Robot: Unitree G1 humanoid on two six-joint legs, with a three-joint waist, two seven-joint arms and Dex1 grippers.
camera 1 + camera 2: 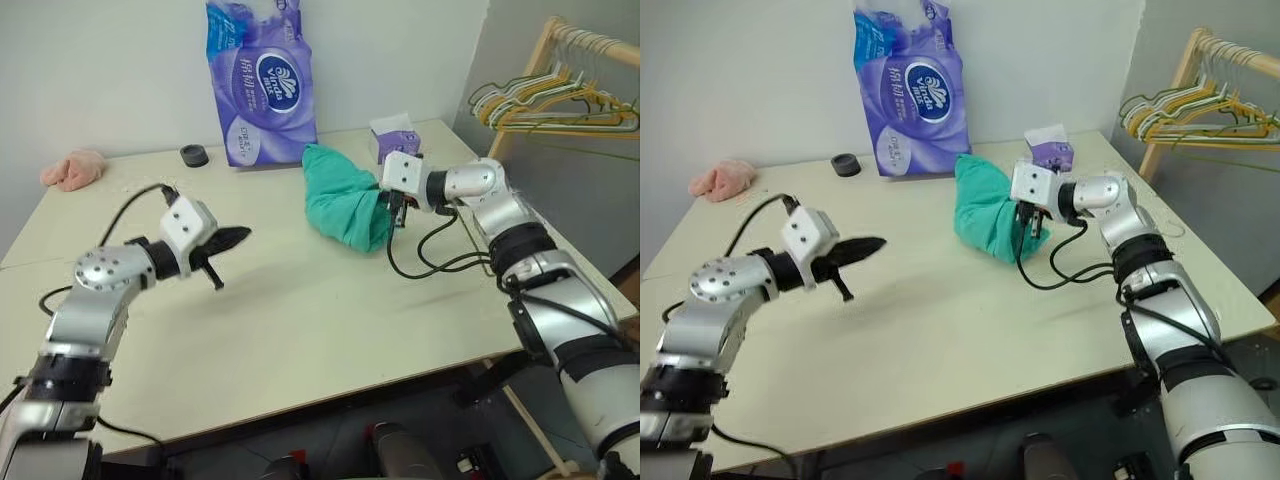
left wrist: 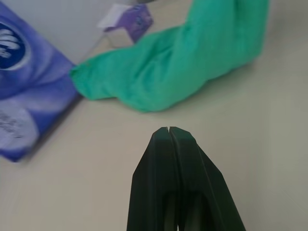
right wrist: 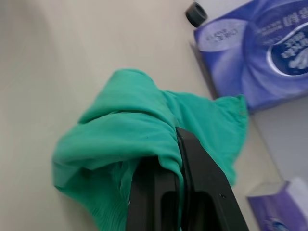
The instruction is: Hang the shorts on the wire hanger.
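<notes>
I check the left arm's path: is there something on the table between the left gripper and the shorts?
Nothing visible: bare table lies between the shut left gripper and the shorts, which the right gripper holds.

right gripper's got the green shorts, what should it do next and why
Probably lift the shorts clear of the table. The right gripper is shut on one edge of them while most of the cloth lies bunched on the table, and the left gripper hangs shut and empty, apart from them. Raising them should let them hang open.
</notes>
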